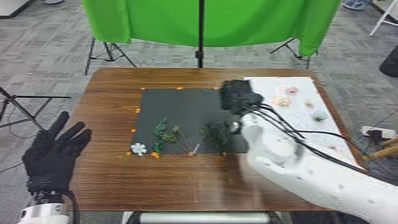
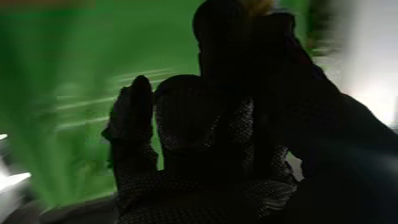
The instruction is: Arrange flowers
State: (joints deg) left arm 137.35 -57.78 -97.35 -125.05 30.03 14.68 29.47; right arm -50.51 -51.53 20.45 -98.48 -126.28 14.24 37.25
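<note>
A brown wooden table point(image 1: 178, 185) takes up the middle of the head view, with a bright green cloth point(image 1: 151, 20) hanging across the top of the frame beyond it. The white right arm point(image 1: 298, 170) comes in from the lower right. On the table, a dark, four-sided mat point(image 1: 182, 106) lies in the centre of the frame, and a long white sheet point(image 1: 293, 82) runs down the right side.

At the lower left of the frame, beside the table, the black-gloved left hand point(image 1: 53, 157) is open, fingers spread and pointing up, holding nothing. The black-gloved right hand point(image 1: 238, 95) is over the mat's upper right corner, near the sheet. In the right wrist view, that right hand point(image 2: 204, 195) brings thumb and finger together on a small, blurred yellowish-brown thing point(image 2: 258, 6); what it is, I cannot tell.

On the lower part of the mat are a dark green bushy sprig point(image 1: 216, 135), a green leafy sprig point(image 1: 160, 135) and a thin-stemmed sprig point(image 1: 182, 140) between them. Pale pink, peach and greenish flowers point(image 1: 281, 101) lie on the sheet. A white flower point(image 1: 139, 148) sits at the mat's lower left corner, and small orange bits point(image 1: 179, 88) dot its edges.
</note>
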